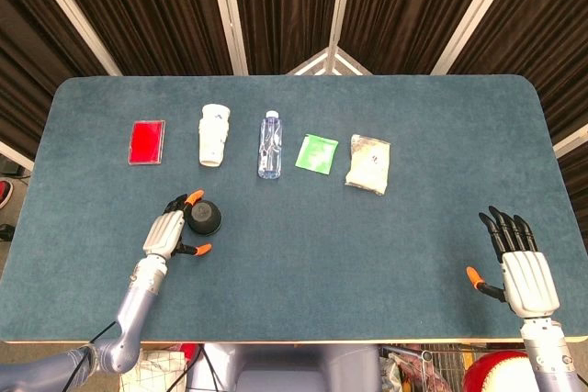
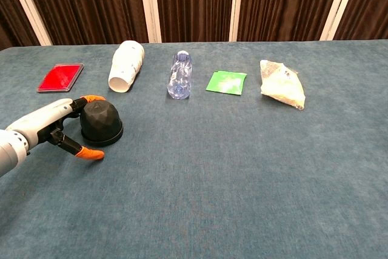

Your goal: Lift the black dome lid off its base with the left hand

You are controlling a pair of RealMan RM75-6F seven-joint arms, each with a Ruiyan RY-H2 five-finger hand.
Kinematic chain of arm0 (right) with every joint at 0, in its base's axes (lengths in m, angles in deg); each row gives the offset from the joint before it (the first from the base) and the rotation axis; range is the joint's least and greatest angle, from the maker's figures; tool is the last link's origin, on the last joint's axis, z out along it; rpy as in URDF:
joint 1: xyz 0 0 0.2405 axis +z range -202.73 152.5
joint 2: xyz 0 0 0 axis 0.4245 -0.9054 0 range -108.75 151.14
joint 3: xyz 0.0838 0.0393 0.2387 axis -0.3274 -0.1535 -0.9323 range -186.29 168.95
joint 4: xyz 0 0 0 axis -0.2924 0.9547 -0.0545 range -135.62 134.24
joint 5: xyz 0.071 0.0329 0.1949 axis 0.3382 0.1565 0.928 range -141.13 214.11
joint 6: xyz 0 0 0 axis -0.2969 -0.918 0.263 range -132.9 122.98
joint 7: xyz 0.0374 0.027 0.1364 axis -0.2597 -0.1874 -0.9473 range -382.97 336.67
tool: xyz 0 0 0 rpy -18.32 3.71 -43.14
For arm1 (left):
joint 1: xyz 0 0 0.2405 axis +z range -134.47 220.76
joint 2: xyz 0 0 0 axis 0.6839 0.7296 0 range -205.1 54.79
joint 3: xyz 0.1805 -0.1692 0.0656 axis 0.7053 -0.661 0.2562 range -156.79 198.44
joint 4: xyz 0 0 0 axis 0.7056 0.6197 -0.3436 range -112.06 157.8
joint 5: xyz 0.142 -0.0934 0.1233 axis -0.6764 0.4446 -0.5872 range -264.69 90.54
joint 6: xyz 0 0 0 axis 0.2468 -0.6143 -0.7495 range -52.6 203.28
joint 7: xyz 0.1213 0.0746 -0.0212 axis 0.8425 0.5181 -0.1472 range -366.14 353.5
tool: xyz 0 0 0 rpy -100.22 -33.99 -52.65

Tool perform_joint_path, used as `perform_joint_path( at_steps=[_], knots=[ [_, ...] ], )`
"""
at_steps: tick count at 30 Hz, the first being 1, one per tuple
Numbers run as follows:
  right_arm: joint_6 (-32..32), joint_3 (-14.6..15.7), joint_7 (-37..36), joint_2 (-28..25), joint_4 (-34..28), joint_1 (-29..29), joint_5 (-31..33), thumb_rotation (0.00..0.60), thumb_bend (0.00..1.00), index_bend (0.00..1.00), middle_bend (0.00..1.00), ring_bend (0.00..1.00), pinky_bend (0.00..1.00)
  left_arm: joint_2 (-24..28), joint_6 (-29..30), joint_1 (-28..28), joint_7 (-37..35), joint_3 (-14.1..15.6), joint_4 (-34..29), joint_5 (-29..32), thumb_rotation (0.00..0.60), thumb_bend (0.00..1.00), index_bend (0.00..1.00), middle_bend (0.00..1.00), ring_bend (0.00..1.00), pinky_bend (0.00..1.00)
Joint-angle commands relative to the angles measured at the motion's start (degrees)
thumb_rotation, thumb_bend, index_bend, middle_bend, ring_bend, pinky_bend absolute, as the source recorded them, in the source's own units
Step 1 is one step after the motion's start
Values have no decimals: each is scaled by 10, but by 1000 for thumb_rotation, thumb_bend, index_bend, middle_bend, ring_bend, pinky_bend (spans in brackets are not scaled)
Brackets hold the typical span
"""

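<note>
Now the black dome lid (image 2: 100, 121) is a small, matte thing with flat facets on its rounded top, and it sits on its base (image 2: 103, 142), a low black ring that shows only as a thin rim under it. It stands on the table (image 1: 303, 254) at about 8 o'clock from the table's middle, near the left front part.

One left hand (image 2: 51, 125) is at the lid, on its 9 o'clock side. Its fingers (image 2: 91, 99) are spread and curve around the dome: an orange tip lies at the far side of the lid, and the thumb tip is at the near side, low by the rim. If they press the lid, I cannot tell.

One right hand (image 1: 517, 259) is well apart, at 4 o'clock, with fingers straight and apart, holding nothing.

Behind the lid lie, in one row: one red flat case (image 1: 147, 141), one white cup (image 1: 213, 134) on its side, one clear bottle (image 1: 268, 144) on its side, one green packet (image 1: 317, 152) and one pale bag (image 1: 368, 163). What is inside the cup cannot be seen; the bottle looks clear.
</note>
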Motion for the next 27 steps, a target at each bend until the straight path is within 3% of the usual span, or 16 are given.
perform_joint_path(
  at_steps=[1,6,18,27],
  knots=[
    [1,0,0,1,0,0,0,600,289,68,24,68,11,-2,0,-1,4,-1,1,2,600,292,92,152,0,0],
    [3,0,3,2,1,1,1,600,288,68,24,68,11,-9,0,-4,15,-1,7,7,600,358,92,167,0,0],
    [11,0,4,4,5,5,3,600,289,68,24,68,11,-9,5,0,10,-5,13,11,600,368,93,186,0,0],
    [9,1,5,1,-2,3,3,600,289,68,24,68,11,-13,11,2,-1,-6,17,6,600,455,96,232,0,0]
  ],
)
